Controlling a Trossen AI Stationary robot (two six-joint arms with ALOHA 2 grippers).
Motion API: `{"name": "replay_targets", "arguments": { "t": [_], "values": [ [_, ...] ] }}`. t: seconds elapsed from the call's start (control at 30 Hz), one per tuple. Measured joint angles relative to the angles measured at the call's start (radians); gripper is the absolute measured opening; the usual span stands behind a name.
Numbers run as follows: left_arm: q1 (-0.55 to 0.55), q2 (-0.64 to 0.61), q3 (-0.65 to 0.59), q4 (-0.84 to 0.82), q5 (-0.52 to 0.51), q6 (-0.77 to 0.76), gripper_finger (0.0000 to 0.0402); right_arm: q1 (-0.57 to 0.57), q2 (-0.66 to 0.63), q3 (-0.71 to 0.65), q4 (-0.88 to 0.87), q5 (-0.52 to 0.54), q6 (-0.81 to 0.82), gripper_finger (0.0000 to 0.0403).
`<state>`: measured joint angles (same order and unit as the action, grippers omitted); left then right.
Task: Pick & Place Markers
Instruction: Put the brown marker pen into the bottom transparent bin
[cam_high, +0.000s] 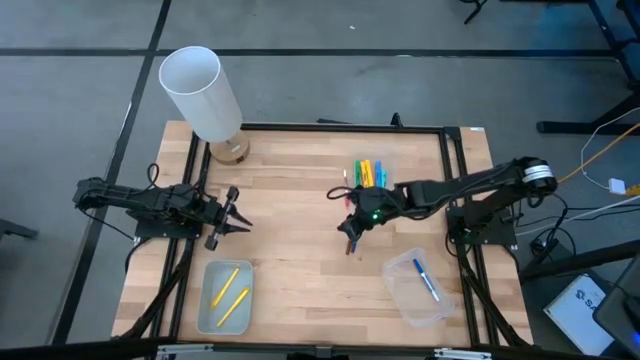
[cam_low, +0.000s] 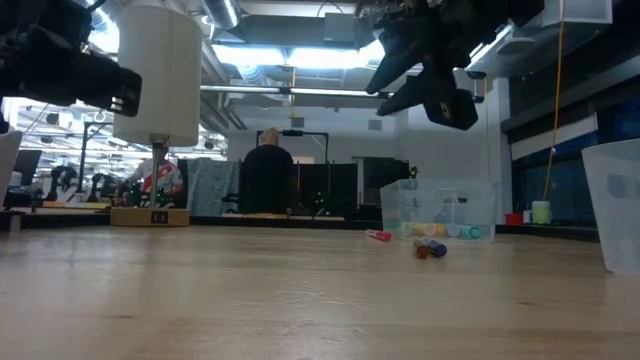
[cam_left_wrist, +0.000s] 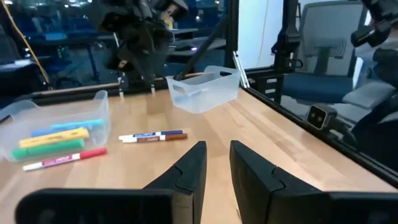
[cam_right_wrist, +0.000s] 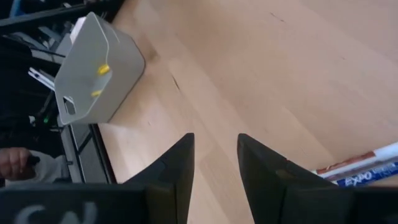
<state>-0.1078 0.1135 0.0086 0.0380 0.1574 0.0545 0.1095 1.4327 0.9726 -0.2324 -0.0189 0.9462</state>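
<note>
Several markers (yellow, green, blue) (cam_left_wrist: 53, 138) lie in a clear tray (cam_high: 372, 172) at the table's far middle. On the wood beside it lie a red marker (cam_left_wrist: 65, 158) and a blue and a brown marker (cam_left_wrist: 152, 135) side by side. My right gripper (cam_high: 350, 243) hangs open above the loose blue and brown markers (cam_right_wrist: 357, 167), nothing between its fingers. My left gripper (cam_left_wrist: 217, 168) waits at the table's left side (cam_high: 240, 218), level, its fingers a little apart and empty.
A grey tray (cam_high: 225, 296) near the front left holds two yellow markers. A clear tray (cam_high: 415, 288) at the front right holds a blue marker. A tall white cylinder (cam_high: 200, 90) stands on a wooden base at the far left corner. A person stands in the room behind (cam_low: 268, 180).
</note>
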Motion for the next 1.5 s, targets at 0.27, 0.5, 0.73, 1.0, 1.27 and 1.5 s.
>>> {"name": "replay_targets", "arguments": {
  "t": [0.27, 0.5, 0.73, 1.0, 1.27, 1.5],
  "values": [
    [0.0, 0.009, 0.0, -0.021, -0.129, -0.184, 0.0067, 0.001, 0.032, 0.0, 0.095, 0.001, 0.065, 0.0122],
    [0.0, 0.009, 0.0, -0.014, -0.133, -0.231, 0.0068, -0.014, 0.034, 0.0, 0.107, 0.049, -0.035, 0.0122],
    [0.0, 0.009, 0.0, -0.013, -0.134, -0.217, 0.0067, -0.014, 0.034, 0.0, 0.096, 0.077, -0.039, 0.0122],
    [0.0, 0.009, 0.0, -0.011, -0.14, -0.016, 0.0068, 0.0, 0.034, 0.0, 0.096, 0.069, -0.072, 0.0122],
    [0.0, 0.009, 0.0, -0.012, -0.14, -0.007, 0.0066, 0.0, 0.035, 0.0, 0.091, 0.07, -0.011, 0.0122],
    [0.0, 0.009, 0.0, -0.012, -0.14, -0.007, 0.0069, 0.015, 0.079, 0.0, 0.108, 0.027, 0.094, 0.0122]
  ]
}}
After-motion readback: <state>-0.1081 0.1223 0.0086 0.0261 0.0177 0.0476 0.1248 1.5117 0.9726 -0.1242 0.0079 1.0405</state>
